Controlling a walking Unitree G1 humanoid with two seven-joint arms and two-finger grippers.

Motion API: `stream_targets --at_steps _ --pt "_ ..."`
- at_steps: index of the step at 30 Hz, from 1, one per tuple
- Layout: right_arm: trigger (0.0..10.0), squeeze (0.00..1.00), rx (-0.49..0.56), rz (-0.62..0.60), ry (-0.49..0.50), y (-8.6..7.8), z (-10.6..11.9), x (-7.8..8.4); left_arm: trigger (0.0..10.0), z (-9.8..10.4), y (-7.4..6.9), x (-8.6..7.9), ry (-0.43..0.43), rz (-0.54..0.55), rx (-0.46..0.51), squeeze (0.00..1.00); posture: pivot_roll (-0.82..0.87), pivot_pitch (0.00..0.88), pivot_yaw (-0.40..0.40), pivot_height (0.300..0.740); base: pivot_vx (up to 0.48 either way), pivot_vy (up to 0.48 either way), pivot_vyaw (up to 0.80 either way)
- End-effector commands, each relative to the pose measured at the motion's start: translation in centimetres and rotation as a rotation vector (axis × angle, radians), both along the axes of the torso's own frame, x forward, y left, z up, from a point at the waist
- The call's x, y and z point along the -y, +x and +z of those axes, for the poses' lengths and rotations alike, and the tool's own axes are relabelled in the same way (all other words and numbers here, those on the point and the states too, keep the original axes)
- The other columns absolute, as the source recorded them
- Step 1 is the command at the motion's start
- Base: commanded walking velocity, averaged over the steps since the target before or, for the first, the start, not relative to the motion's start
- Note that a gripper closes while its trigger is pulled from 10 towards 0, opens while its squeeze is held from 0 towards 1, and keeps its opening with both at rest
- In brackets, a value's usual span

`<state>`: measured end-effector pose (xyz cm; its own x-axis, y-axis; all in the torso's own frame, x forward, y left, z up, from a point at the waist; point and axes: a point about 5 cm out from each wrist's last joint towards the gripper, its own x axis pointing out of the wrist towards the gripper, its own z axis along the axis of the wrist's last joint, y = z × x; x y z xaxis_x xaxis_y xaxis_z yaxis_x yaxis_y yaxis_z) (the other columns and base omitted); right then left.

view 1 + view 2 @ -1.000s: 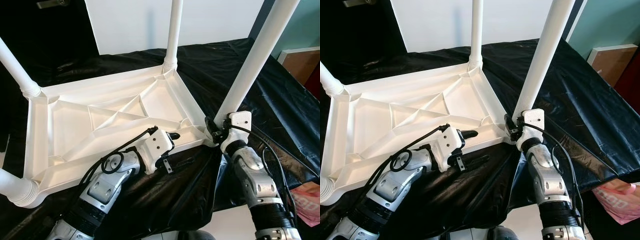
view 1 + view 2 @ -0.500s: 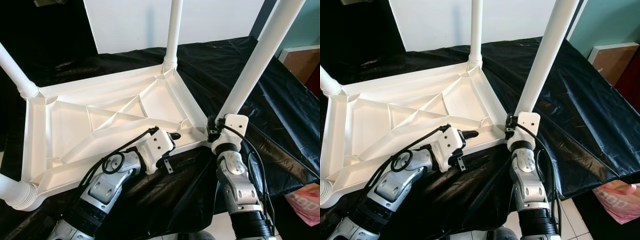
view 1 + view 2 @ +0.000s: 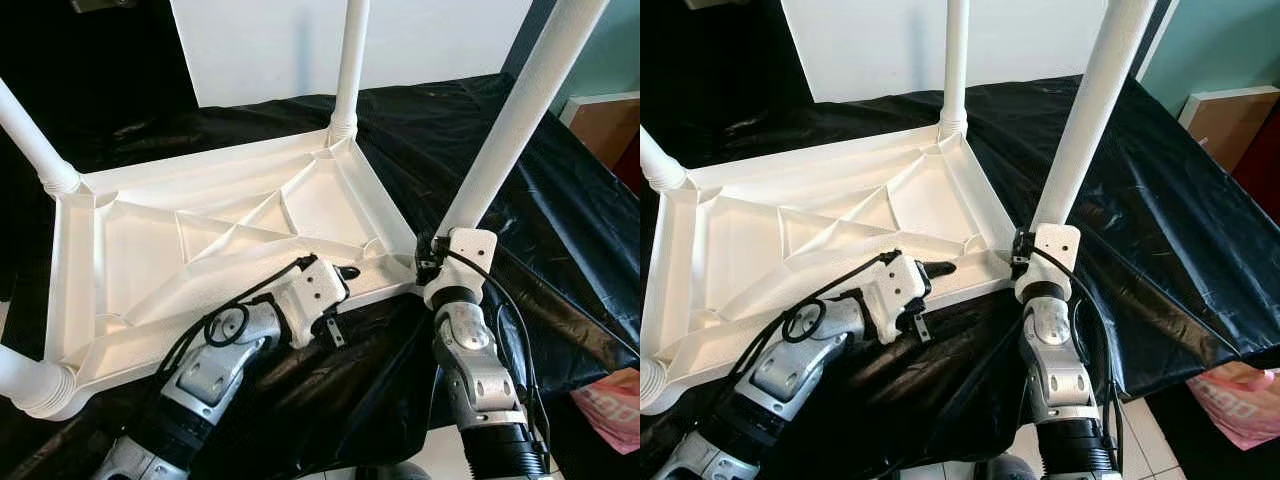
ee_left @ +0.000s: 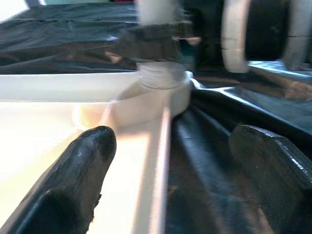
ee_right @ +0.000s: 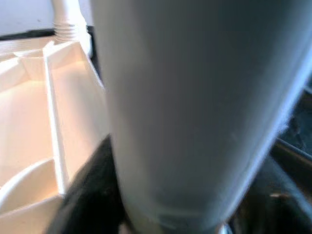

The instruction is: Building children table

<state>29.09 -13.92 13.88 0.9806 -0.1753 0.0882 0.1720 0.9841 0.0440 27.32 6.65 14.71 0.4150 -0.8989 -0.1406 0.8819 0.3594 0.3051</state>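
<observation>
A white plastic tabletop lies upside down on a black sheet. Three white legs stand in its corners: far, left and near left. A fourth leg rises tilted from the near right corner socket. My right gripper is shut on the base of that leg, just above the socket. My left gripper is open, its black fingers straddling the tabletop's near rim beside that corner.
The black sheet drapes over the surface's near and right edges. A white board stands behind. A brown box is at the right. A pink bag lies on the floor at the lower right.
My right forearm has swung left to stand straight under the fourth leg, still gripping its base. The left gripper has stayed on the rim.
</observation>
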Motion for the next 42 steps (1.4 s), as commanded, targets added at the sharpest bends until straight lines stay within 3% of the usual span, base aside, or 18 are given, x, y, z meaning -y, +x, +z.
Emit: stream_targets --at_steps 1,7,13,25,26,31,33,41,42 --pt "10.0 1.00 -0.056 -0.029 -0.010 -0.4 -1.2 0.6 10.0 -0.3 -0.1 -0.1 0.022 -0.032 -0.004 0.00 -0.02 0.109 -0.051 0.740 0.000 0.000 0.00" --pt "10.0 1.00 -0.040 0.009 -0.006 -0.3 -1.0 0.6 10.0 0.0 -0.1 0.0 -0.001 -0.033 -0.002 0.00 -0.02 0.111 -0.047 0.740 0.000 0.000 0.00" --pt "10.0 1.00 0.029 0.166 -0.008 -0.9 0.0 0.8 10.0 -0.1 -0.7 0.5 -0.021 -0.059 -0.019 0.00 -0.02 0.115 -0.043 0.740 0.000 0.000 0.00" --pt "10.0 0.99 0.040 0.373 -0.065 -0.5 0.3 3.5 10.0 -0.2 -0.8 0.6 -0.022 -0.064 -0.030 0.00 -0.03 0.133 -0.040 0.740 0.000 0.000 0.00" --pt "10.0 0.00 0.033 0.426 -0.072 -0.2 0.2 3.7 10.0 -0.2 -0.8 0.6 -0.022 -0.065 -0.032 0.00 -0.03 0.134 -0.040 0.740 0.000 0.000 0.00" --pt "10.0 0.00 0.025 0.541 -0.104 0.4 0.5 4.1 10.0 -0.3 -0.9 0.7 -0.023 -0.067 -0.035 0.00 -0.03 0.132 -0.041 0.740 0.000 0.000 0.00" --pt "10.0 0.00 0.012 0.639 -0.147 1.0 0.6 4.0 10.0 -0.2 -0.8 0.7 -0.023 -0.067 -0.033 0.00 -0.02 0.131 -0.046 0.740 0.000 0.000 0.00" --pt "10.0 0.00 -0.025 0.787 -0.207 2.3 0.4 3.4 10.0 0.0 -0.7 0.4 -0.023 -0.050 -0.025 0.00 0.00 0.122 -0.049 0.740 0.000 0.000 0.00" --pt "4.8 0.00 -0.030 0.809 -0.225 2.4 0.4 3.2 10.0 0.0 -0.7 0.3 -0.022 -0.047 -0.024 0.00 0.01 0.122 -0.048 0.740 0.000 0.000 0.00"
